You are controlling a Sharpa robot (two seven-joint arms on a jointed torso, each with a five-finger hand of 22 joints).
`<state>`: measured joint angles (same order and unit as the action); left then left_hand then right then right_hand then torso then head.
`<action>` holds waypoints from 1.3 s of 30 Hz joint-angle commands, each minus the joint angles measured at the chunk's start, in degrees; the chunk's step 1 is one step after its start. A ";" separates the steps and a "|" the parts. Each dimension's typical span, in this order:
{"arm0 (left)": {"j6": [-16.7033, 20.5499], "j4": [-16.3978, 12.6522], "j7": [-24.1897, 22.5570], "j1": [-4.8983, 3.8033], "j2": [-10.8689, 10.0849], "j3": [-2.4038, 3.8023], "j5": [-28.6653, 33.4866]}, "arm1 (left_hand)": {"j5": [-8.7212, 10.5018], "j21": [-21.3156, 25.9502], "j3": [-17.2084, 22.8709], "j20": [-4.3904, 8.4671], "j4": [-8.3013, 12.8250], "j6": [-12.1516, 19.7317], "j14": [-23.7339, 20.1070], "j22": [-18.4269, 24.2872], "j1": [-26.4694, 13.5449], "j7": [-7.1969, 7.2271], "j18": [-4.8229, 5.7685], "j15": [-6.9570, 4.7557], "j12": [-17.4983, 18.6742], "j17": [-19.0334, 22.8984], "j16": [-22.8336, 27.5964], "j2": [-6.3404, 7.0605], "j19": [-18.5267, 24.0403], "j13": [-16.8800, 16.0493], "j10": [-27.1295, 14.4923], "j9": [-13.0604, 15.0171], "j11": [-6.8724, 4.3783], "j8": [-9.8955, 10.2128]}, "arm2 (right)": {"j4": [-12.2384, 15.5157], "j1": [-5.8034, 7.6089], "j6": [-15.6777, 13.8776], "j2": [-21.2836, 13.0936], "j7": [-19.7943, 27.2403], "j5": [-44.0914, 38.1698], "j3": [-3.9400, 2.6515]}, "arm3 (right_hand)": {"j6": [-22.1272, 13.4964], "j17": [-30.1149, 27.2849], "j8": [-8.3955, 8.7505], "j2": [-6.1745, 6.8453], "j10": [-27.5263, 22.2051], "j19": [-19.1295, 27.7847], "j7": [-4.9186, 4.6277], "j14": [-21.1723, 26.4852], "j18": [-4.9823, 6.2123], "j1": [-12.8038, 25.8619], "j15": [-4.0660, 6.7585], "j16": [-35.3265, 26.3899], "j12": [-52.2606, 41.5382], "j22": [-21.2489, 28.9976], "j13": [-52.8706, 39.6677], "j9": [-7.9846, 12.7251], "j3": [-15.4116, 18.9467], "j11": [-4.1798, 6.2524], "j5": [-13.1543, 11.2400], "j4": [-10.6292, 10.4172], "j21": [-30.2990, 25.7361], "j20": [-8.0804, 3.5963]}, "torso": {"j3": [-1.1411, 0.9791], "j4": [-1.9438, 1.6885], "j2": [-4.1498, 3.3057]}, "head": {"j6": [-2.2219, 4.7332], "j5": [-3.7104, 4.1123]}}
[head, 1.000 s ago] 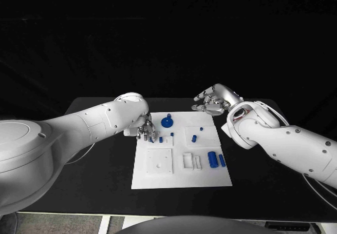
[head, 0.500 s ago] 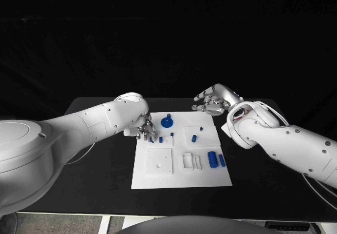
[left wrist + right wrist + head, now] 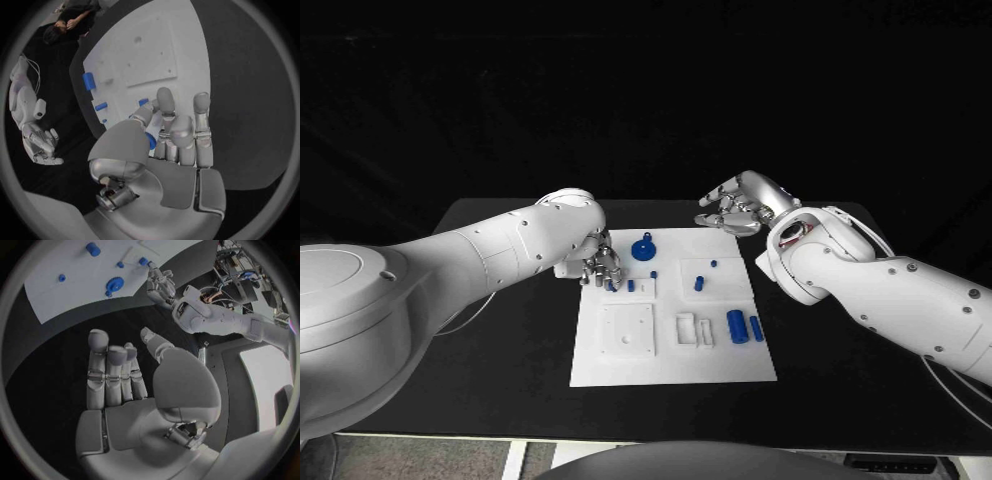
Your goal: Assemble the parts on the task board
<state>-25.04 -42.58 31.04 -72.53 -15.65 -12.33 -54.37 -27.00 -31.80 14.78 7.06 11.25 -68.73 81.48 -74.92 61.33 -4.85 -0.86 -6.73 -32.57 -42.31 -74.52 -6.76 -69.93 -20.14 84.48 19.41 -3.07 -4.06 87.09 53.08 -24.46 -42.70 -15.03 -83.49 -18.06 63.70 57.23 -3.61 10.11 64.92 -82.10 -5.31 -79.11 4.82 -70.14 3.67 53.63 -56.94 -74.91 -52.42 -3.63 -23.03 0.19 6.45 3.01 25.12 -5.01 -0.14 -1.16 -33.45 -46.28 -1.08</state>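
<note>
- Fingers (image 3: 164, 112) of the left hand (image 3: 599, 267) are curled down over the task board's (image 3: 672, 362) far-left region, pinching a small blue part (image 3: 150, 140) against the thumb.
- Right hand (image 3: 740, 207) hovers off the board's far right corner above the table (image 3: 516, 350), fingers apart, holding nothing.
- Blue disc (image 3: 643, 250), blue cylinder (image 3: 736, 326) and small pegs (image 3: 700, 284) rest on the board.

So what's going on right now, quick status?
Left hand pinching a small blue part at the task board. Right hand open, hovering past the board's far edge. Nothing in the way.
</note>
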 commanded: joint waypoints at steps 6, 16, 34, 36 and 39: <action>-3.25 -0.75 0.33 0.82 0.18 -0.25 1.50 | -0.59 -0.27 1.83 -0.14 1.17 -11.86 0.58 -1.15 -1.95 5.80 -1.16 0.03 -0.42 -1.09 -0.45 -1.28 -0.16 -0.50 2.33 -3.83 -0.86 0.22 | 0.05 -0.01 0.58 0.01 0.16 -0.62 -0.03 | 0.08 -0.05 0.06 -0.28 -0.46 0.12 -0.02 0.49 0.84 0.02 0.00 0.05 -0.14 -2.42 0.05 0.03 -0.61 -0.03 0.71 0.09 0.03 0.34 | 0.00 0.00 0.00 | -0.08 -0.11; -2.95 -1.21 0.85 0.82 0.04 -0.25 1.59 | -0.14 -0.46 2.19 -0.25 0.94 -12.16 0.65 -1.13 -3.35 5.87 -1.29 -0.01 -0.51 -1.80 -0.57 -2.36 -0.13 -0.74 2.35 -3.98 -0.88 0.20 | 0.08 -0.01 0.61 -0.07 0.17 -0.63 -0.03 | 0.10 -0.05 0.06 -0.22 -0.43 0.13 -0.02 0.50 0.84 0.11 0.00 0.03 -0.19 -2.41 0.00 0.03 -0.74 -0.02 1.10 0.16 0.01 0.33 | -0.03 0.02 -0.02 | -0.06 -0.22; -1.68 -1.70 1.65 0.80 -0.49 -0.26 -0.22 | 0.39 -0.98 2.48 -0.60 0.02 -12.81 0.78 -1.17 -3.81 6.05 -1.71 -0.03 -1.27 -3.47 -1.33 -3.52 -0.12 -1.08 2.33 -3.84 -1.00 0.17 | 0.13 -0.01 0.67 -0.29 0.16 -0.63 -0.03 | 0.11 0.02 0.06 -0.17 -0.45 0.14 -0.03 0.47 0.83 0.19 0.01 0.11 -0.17 -2.43 0.01 0.03 -1.00 -0.01 1.75 0.31 0.12 0.32 | 0.00 0.00 0.01 | 0.06 -0.20; -1.70 -1.79 1.82 0.80 -0.58 -0.26 -0.33 | 0.44 -1.00 2.51 -0.64 -0.04 -12.86 0.83 -1.17 -3.82 6.07 -1.73 -0.03 -1.29 -3.70 -1.43 -3.61 -0.09 -1.09 2.35 -3.83 -1.03 0.16 | 0.12 -0.01 0.67 -0.32 0.16 -0.63 -0.03 | 0.13 -0.01 0.06 -0.15 -0.45 0.14 -0.03 0.48 0.84 0.21 0.02 0.07 -0.19 -2.43 -0.02 0.03 -1.07 -0.01 2.04 0.35 0.14 0.31 | 0.01 -0.01 0.00 | 0.04 -0.21; -1.63 -1.87 1.97 0.80 -0.73 -0.26 -0.50 | 0.45 -1.06 2.53 -0.71 -0.13 -12.93 0.86 -1.16 -3.85 6.08 -1.80 -0.03 -1.37 -3.93 -1.53 -3.71 -0.08 -1.13 2.34 -3.83 -1.04 0.15 | 0.11 -0.01 0.67 -0.35 0.16 -0.63 -0.03 | 0.12 -0.03 0.06 -0.16 -0.47 0.14 -0.02 0.49 0.84 0.20 0.02 0.05 -0.17 -2.43 0.00 0.03 -1.11 -0.01 2.15 0.37 0.13 0.31 | 0.02 -0.02 0.00 | -0.01 -0.22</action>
<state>-25.44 -44.15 31.97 -72.63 -16.36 -12.20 -54.29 -26.76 -32.71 16.89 6.64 11.76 -68.75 82.05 -74.95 56.92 -4.84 -1.75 -6.58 -33.64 -46.20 -75.88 -9.43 -69.92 -21.18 84.99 16.63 -2.57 -3.99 87.15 53.08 -24.39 -43.02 -15.03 -83.53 -18.06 63.70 57.25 -3.61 10.11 64.92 -82.10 -5.31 -79.11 4.82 -70.14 3.67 53.63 -56.93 -74.93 -52.42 -3.63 -23.82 0.19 8.44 3.49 25.12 -5.01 -0.14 -1.16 -33.44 -46.25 -1.27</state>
